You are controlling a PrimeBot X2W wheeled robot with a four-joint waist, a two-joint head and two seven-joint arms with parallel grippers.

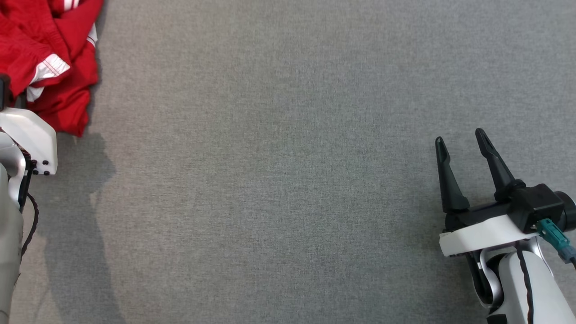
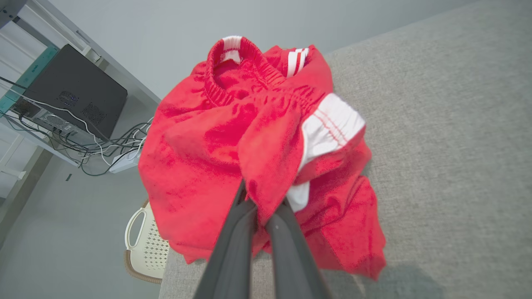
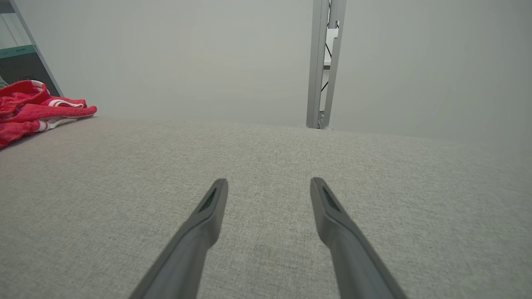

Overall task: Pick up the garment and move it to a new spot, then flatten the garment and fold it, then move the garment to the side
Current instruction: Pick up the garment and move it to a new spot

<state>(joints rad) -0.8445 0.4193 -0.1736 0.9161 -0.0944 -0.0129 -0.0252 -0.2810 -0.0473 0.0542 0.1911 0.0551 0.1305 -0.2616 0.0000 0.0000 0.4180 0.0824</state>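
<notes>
Firstly, in the head view, the red garment with white trim is seen bunched at the upper left corner of the grey fabric table, partly cut off by the frame. The left arm is noted at the left edge, covering the garment's lower corner; its fingers cannot be made out there. The right gripper is held low at the right, fingers spread, well apart from the garment.

Next, in the left wrist view, the left gripper is found with its fingers pressed together on a fold of the garment, the tips buried in cloth. The garment overhangs the table's edge. Beyond the edge, a black computer tower, tangled cables and a pale perforated basket are recorded; the basket is partly hidden by the cloth.

Lastly, in the right wrist view, bare table lies between the spread fingers. The garment is noted far left, cut off. A metal post stands beyond the table.
</notes>
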